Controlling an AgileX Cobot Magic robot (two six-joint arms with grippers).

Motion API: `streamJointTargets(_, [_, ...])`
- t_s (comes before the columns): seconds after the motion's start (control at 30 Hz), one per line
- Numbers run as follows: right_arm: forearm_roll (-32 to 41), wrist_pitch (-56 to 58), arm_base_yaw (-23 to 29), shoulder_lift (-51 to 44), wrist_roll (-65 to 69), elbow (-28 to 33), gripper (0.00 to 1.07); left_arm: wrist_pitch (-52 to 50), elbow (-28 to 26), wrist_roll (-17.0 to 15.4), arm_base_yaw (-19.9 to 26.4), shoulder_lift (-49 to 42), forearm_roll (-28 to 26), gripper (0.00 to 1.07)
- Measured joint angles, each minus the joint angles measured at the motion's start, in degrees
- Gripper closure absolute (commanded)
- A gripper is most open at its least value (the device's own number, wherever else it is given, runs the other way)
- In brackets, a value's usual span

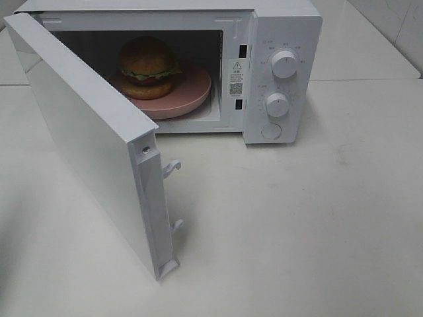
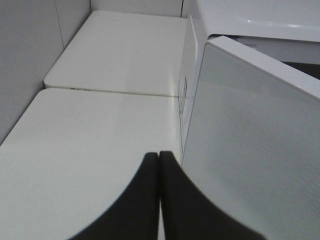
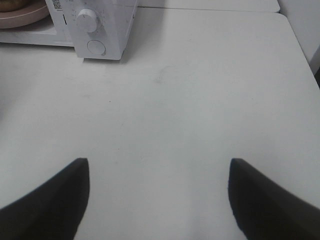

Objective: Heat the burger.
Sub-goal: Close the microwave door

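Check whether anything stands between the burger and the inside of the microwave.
Nothing visible does: the burger already sits on the pink plate inside the microwave, whose door stands open.

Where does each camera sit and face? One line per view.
Exterior high: mounted high, looking down at the open microwave, burger on pink plate inside; no arm shows.
Left wrist: on the left arm, facing the door from outside; left hand shut.
Right wrist: above the table, facing the dial; right hand open.
Shared: exterior and right wrist both show the pink plate.
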Motion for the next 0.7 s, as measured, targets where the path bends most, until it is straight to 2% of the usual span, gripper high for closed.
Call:
streamJointTargets(0.03, [0.0,0.0,0.0,0.0,0.0,0.0,0.34,-6.3,2.2,0.0,0.0,1.8,0.2,1.07])
streamJointTargets(0.07, [0.0,0.0,0.0,0.0,0.0,0.0,0.34,-6.3,2.2,0.0,0.0,1.8,0.2,1.07])
streamJointTargets(0.13, [0.0,0.0,0.0,0.0,0.0,0.0,0.34,-16.0,5.4,-0.5,0.0,5.4,0.5,1.07])
streamJointTargets(0.33, [0.0,0.0,0.0,0.0,0.0,0.0,0.34,-27.4,8.3,-0.9,0.0,11.4,3.3,1.07])
streamJointTargets(0.4, [0.0,0.0,0.0,0.0,0.0,0.0,0.34,-32.0,8.8,-3.0,0.0,15.4,7.0,1.07])
streamJointTargets(0.43, [0.0,0.0,0.0,0.0,0.0,0.0,0.34,-32.0,8.8,-3.0,0.0,15.4,7.0,1.07])
streamJointTargets(0.47, [0.0,0.0,0.0,0.0,0.0,0.0,0.34,-35.0,8.8,-5.6,0.0,18.3,10.3,1.07])
streamJointTargets(0.53, [0.0,0.0,0.0,0.0,0.0,0.0,0.34,-36.2,8.8,-6.8,0.0,19.5,11.7,1.07])
streamJointTargets(0.57, [0.0,0.0,0.0,0.0,0.0,0.0,0.34,-38.4,8.8,-9.5,0.0,22.7,15.1,1.07])
streamJointTargets(0.6, [0.0,0.0,0.0,0.0,0.0,0.0,0.34,-38.4,8.8,-9.5,0.0,22.7,15.1,1.07])
streamJointTargets(0.67, [0.0,0.0,0.0,0.0,0.0,0.0,0.34,-42.9,8.8,-12.4,0.0,27.2,20.3,1.07])
streamJointTargets(0.7, [0.0,0.0,0.0,0.0,0.0,0.0,0.34,-42.9,8.8,-12.4,0.0,27.2,20.3,1.07])
